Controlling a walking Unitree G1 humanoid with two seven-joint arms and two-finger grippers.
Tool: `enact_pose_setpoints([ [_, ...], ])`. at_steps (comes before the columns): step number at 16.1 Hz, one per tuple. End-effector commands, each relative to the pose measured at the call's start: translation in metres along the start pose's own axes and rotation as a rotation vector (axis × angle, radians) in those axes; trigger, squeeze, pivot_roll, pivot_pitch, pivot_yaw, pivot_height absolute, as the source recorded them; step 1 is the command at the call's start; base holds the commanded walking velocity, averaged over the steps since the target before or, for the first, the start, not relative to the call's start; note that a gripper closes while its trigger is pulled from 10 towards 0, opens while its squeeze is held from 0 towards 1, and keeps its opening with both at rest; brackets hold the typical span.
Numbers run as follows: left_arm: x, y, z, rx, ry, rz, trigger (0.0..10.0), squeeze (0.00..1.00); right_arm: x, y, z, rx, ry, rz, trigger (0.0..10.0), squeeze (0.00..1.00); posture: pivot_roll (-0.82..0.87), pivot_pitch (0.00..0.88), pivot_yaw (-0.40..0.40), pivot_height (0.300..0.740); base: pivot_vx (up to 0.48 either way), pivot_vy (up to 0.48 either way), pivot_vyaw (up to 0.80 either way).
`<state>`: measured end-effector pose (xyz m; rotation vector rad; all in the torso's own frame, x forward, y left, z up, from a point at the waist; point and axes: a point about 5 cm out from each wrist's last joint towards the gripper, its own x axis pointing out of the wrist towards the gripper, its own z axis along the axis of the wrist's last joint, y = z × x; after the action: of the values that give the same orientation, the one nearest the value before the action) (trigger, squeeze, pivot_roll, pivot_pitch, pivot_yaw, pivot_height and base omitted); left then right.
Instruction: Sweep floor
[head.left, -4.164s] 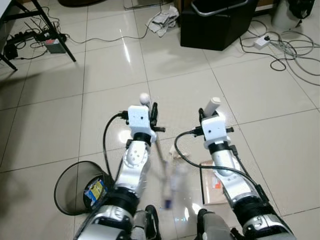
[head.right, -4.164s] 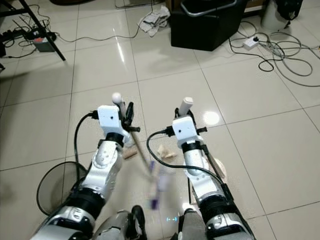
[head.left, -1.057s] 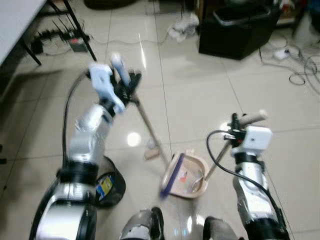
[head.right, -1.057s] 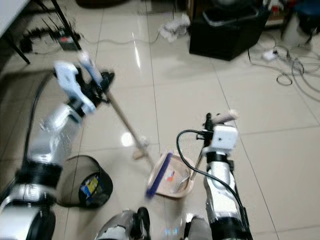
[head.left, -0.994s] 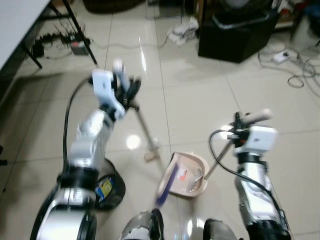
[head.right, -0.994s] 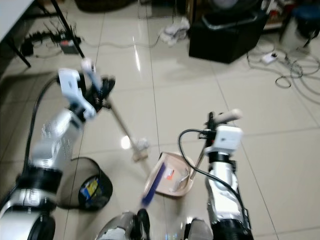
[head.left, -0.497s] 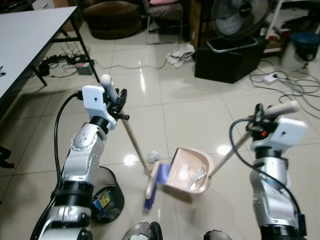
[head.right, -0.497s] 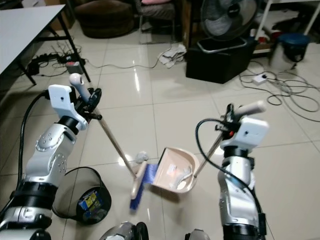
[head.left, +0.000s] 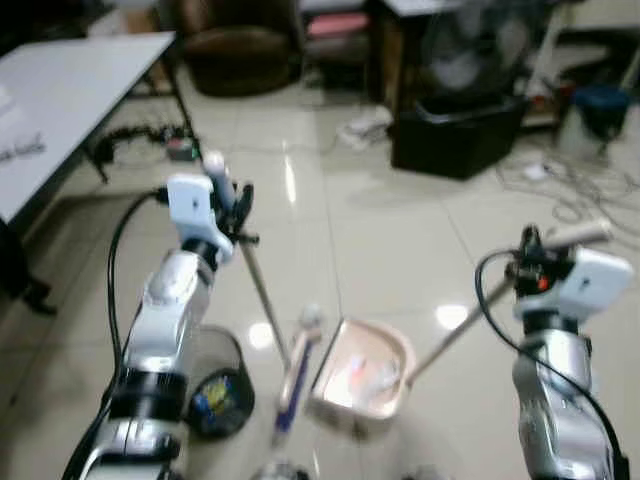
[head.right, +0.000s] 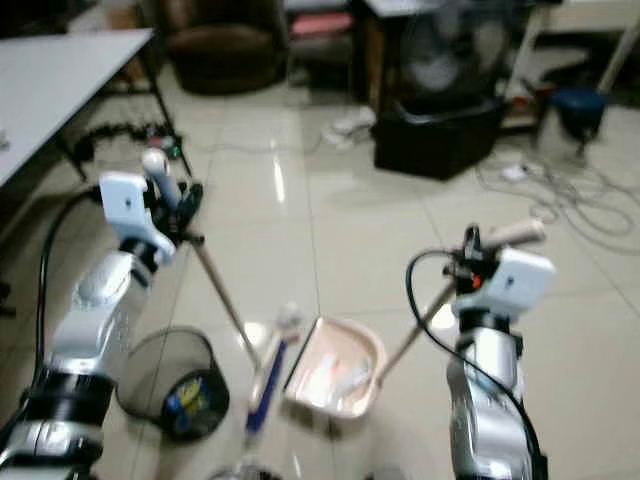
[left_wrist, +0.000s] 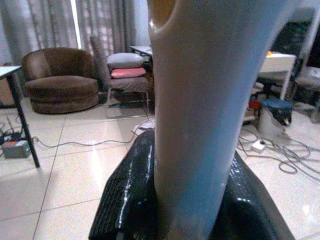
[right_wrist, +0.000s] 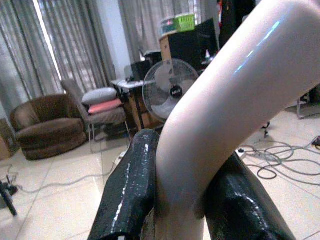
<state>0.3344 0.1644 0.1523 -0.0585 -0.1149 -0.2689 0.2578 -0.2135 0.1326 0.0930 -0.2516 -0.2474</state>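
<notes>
My left gripper is shut on the top of the broom handle, held between its black fingers. The broom stick slants down to the brush head with blue bristles, which sits at the left edge of the beige dustpan. Pale litter lies inside the pan. A small whitish scrap sits on the floor by the brush. My right gripper is shut on the dustpan's long handle, which runs down-left to the pan.
A black mesh waste bin with a colourful packet inside stands left of the brush. Ahead are a black box with a fan, loose cables, a crumpled cloth, a white table and a power strip.
The camera has tilted up and shows more of the room. The right gripper has risen with the dustpan handle, and the brush head has closed against the pan's left edge.
</notes>
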Motion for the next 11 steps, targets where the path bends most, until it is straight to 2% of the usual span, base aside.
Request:
enact_pose_setpoints([
  [1,-0.001,-0.007,0.004,0.016,-0.018,-0.04,10.0,0.0,0.005,0.0,0.017,0.015,-0.062,0.006,10.0,0.0,-0.14,0.0,0.12,0.74,0.0,0.0,0.0],
  [4,-0.011,-0.016,-0.013,0.041,0.033,-0.073,10.0,0.0,0.002,-0.003,0.026,0.022,-0.075,0.013,10.0,0.0,-0.14,0.0,0.121,0.74,0.0,0.0,0.0],
  [6,-0.024,-0.02,-0.027,0.058,0.084,-0.082,10.0,0.0,0.0,-0.004,0.032,0.035,-0.084,0.02,10.0,0.0,-0.15,0.0,0.121,0.74,0.0,0.0,0.0],
  [11,-0.034,-0.023,-0.036,0.079,0.115,-0.092,10.0,0.0,0.0,-0.003,0.047,0.067,-0.113,0.044,10.0,0.0,-0.15,0.0,0.115,0.74,0.0,-0.311,0.0],
])
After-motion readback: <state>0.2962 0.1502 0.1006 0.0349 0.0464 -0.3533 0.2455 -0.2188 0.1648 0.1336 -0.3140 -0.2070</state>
